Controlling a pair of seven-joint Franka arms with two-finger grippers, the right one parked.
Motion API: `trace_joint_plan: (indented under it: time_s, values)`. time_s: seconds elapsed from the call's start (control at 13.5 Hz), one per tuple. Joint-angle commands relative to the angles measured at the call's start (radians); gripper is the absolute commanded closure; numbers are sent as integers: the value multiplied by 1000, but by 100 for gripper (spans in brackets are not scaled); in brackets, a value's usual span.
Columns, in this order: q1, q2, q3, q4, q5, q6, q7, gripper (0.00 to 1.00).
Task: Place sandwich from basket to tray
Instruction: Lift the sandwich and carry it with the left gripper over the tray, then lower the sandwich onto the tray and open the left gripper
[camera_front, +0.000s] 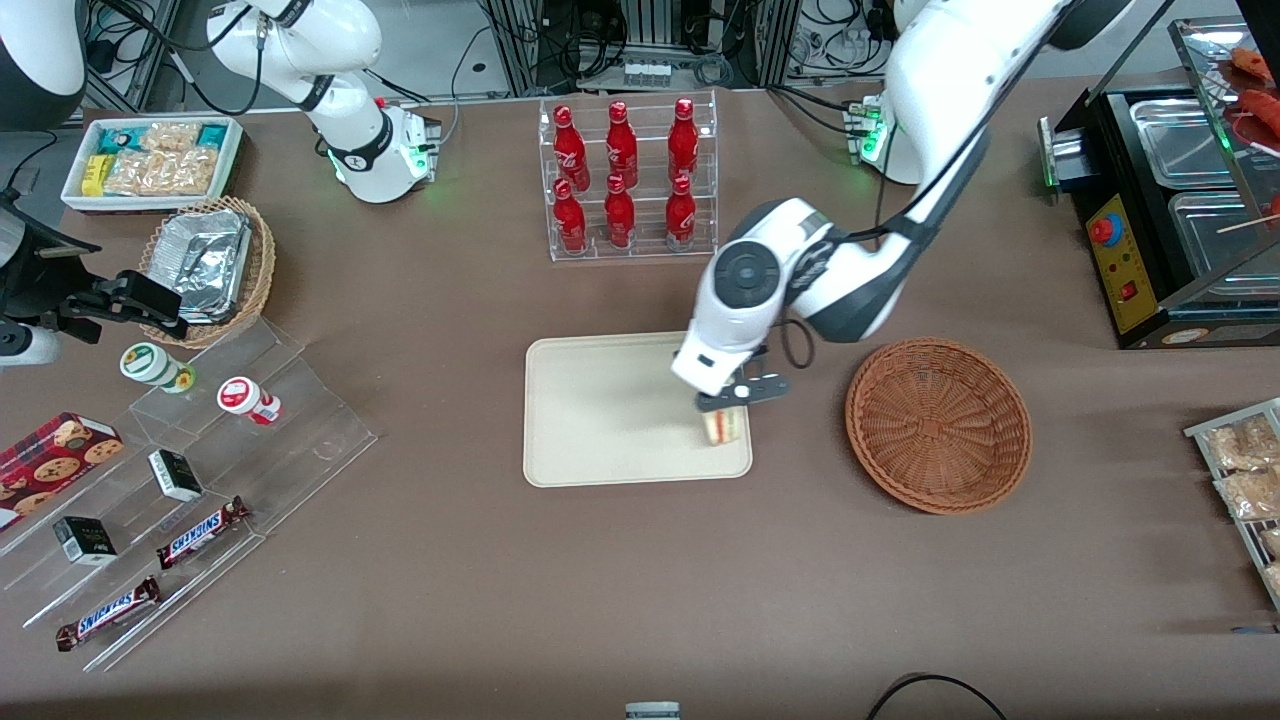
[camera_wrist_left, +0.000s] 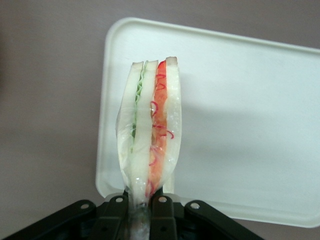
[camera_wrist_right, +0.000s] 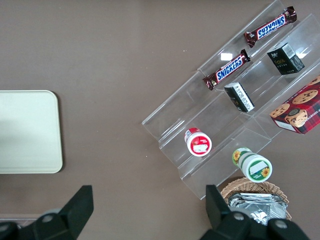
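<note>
My left gripper (camera_front: 728, 405) is shut on the sandwich (camera_front: 725, 426), a pale wedge in clear wrap with red and green filling. It hangs over the cream tray (camera_front: 600, 420), at the tray's end nearest the basket and near its front corner. The wrist view shows the sandwich (camera_wrist_left: 150, 130) pinched by its wrapped tip between the black fingers (camera_wrist_left: 163, 215), with the tray (camera_wrist_left: 240, 115) under it. I cannot tell whether the sandwich touches the tray. The reddish-brown wicker basket (camera_front: 938, 424) stands beside the tray toward the working arm's end, with nothing in it.
A clear rack of red bottles (camera_front: 626, 180) stands farther from the front camera than the tray. Toward the parked arm's end are clear tiered shelves with snacks (camera_front: 180, 500), a tan foil basket (camera_front: 208, 268) and a white snack bin (camera_front: 155, 160). A black food warmer (camera_front: 1170, 210) stands past the basket.
</note>
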Motion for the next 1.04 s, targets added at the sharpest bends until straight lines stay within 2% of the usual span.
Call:
trace_joint_plan:
  time_s: [0.0, 0.15, 0.3, 0.96]
  values:
    - [-86, 123, 15, 196, 38, -88, -42, 100]
    - [-172, 198, 56, 285, 90, -103, -90, 100]
    - [-204, 240, 73, 337, 95, -103, -95, 100]
    - [-224, 272, 87, 354, 97, -92, -146, 100]
